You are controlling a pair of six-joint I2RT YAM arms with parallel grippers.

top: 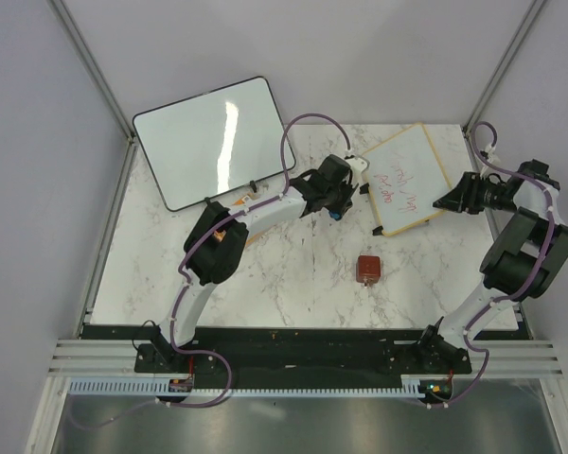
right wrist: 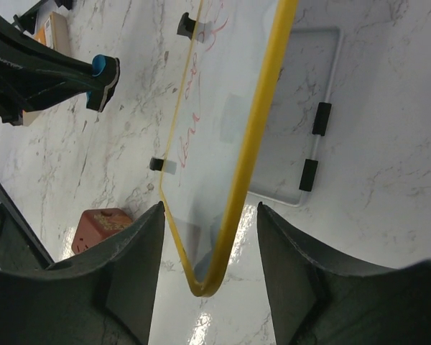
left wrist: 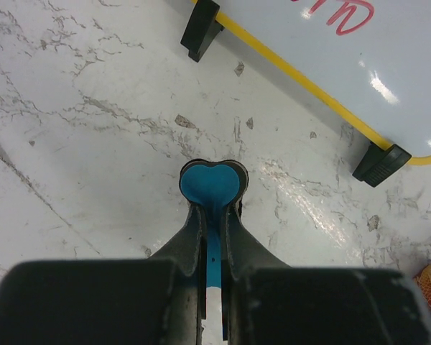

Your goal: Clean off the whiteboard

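The whiteboard (top: pixel 407 180), small with a yellow frame and red handwriting, stands tilted on black clip feet at the back right of the marble table (top: pixel 293 274). My left gripper (top: pixel 339 210) is just left of it, shut on a thin blue tool (left wrist: pixel 212 188) with a heart-shaped end. That end is over bare marble, short of the board's framed edge (left wrist: pixel 309 85). My right gripper (right wrist: pixel 210 208) is open around the whiteboard's near right corner (right wrist: pixel 205 284). Both fingers (right wrist: pixel 133 251) stand apart from the frame.
A larger blank black-framed whiteboard (top: pixel 218 140) leans at the back left. A small red-brown block (top: pixel 367 269) sits on the marble in front of the small board. In the right wrist view, a pale thin frame with two black clips (right wrist: pixel 314 147) lies beyond the board.
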